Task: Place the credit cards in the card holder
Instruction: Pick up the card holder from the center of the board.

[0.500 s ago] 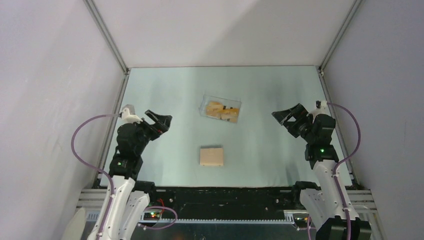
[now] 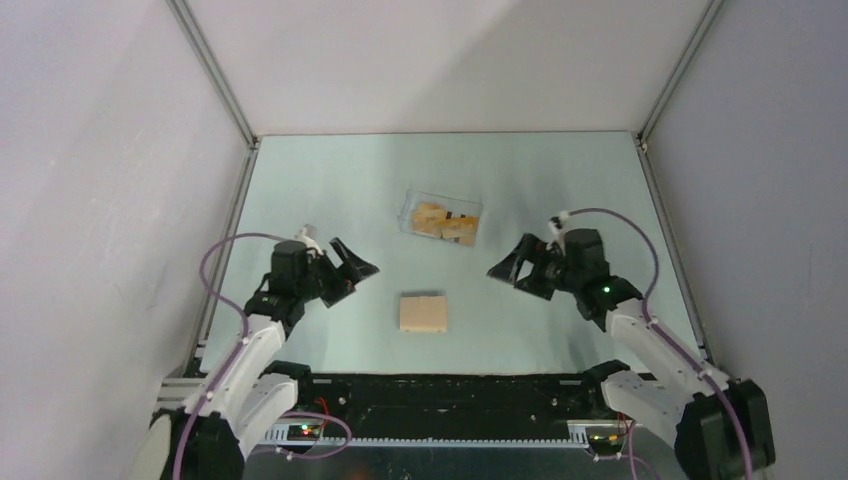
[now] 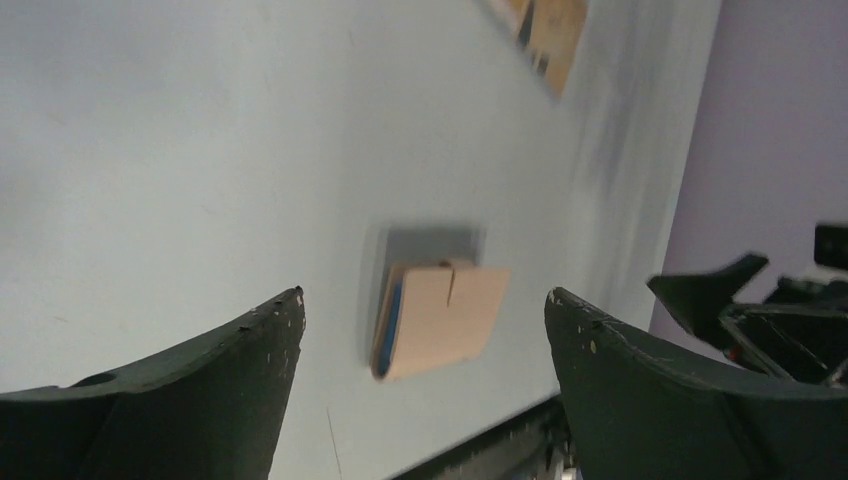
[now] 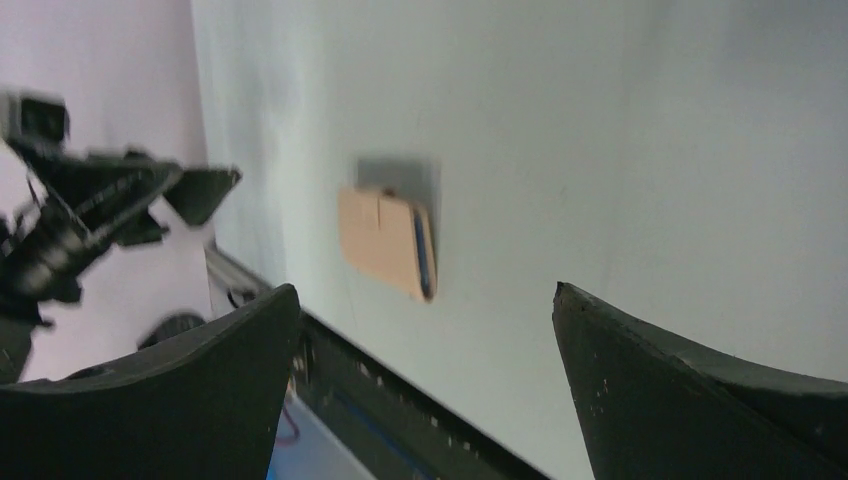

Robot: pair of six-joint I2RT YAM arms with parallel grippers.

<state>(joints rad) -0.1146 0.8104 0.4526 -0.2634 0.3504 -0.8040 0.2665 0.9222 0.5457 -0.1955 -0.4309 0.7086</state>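
A: Top view first. Shows what for the step in hand?

B: Shows the card holder (image 2: 423, 312) folded shut at lower centre, with the left gripper (image 2: 357, 272) to its left and the right gripper (image 2: 505, 268) to its right, both spread wide, both empty, both off the table (image 2: 320, 180). Suggests an approach to open the holder: better to pin one flap and lift the other by its free edge. Puts the credit cards (image 2: 445, 224) at upper centre, heaped in a clear tray (image 2: 409, 213) (well apart from the holder).

A: Left wrist view?

B: Centres the holder between two parted black fingers (image 3: 200, 390). Reveals blue lining along its left edge. Calls for low, level fingertips to slip under so thin a flap. Catches the cards at top right, blurred, and the right gripper at the right edge.

A: Right wrist view?

B: Sets the holder left of centre, blue edge at right, between wide jaws gripping nothing. Finds no obstacle on the table; only the left gripper, upper left, aimed at the same spot. Worth staggering the two reaches.
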